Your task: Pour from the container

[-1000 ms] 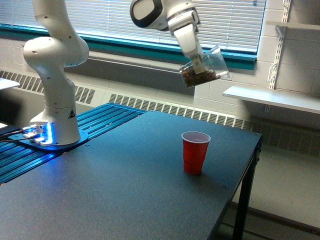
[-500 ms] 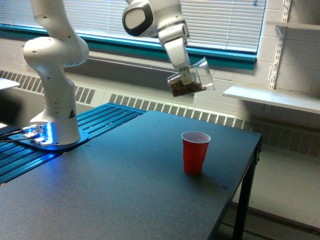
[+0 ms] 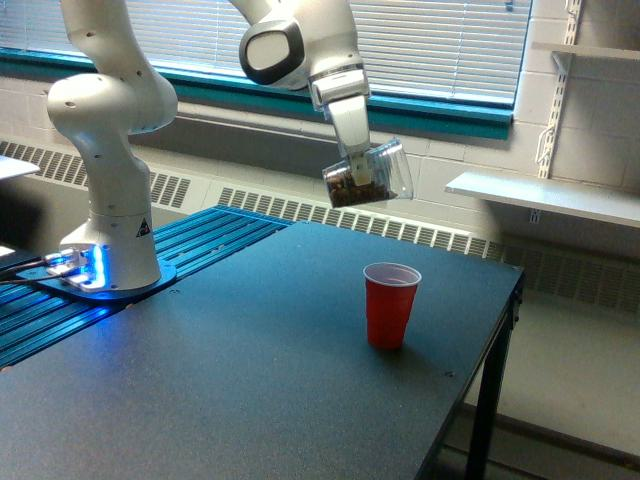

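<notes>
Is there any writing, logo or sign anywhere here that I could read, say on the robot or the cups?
No words can be read.
Robot base: a small dark triangular sign, too small to make out.
Red cup: no print visible.
Clear container in the gripper: no label visible.

The gripper [image 3: 358, 166] is partly hidden behind the clear cup [image 3: 368, 175], so its fingers cannot be made out. The table [image 3: 200, 400] is cut off at 6 and 9 o'clock, and the arm [image 3: 110, 120] at 12 o'clock.
</notes>
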`<state>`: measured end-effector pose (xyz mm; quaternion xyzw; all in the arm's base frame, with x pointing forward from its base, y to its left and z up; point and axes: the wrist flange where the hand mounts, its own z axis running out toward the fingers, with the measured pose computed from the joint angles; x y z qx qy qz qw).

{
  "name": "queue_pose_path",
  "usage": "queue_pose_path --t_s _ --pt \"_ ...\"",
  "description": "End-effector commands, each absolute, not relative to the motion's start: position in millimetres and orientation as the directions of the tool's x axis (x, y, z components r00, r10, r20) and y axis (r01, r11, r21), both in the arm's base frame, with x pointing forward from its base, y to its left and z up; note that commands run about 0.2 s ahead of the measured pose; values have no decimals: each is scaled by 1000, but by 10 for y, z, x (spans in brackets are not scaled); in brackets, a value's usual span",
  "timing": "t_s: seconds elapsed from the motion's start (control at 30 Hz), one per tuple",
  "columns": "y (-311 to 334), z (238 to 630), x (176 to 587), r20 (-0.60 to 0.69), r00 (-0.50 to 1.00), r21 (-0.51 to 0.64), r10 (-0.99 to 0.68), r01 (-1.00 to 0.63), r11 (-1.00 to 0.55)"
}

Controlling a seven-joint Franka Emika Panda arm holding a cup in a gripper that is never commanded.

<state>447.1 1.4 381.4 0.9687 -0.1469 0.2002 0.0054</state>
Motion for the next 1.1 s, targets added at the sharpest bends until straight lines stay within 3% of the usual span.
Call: queue_pose_path --t_s 0.03,1.1 --pt "18 3745 4416 381 886 -30 -265 -275 -961" --pt "112 3379 4330 292 928 82 -233 -267 -960"
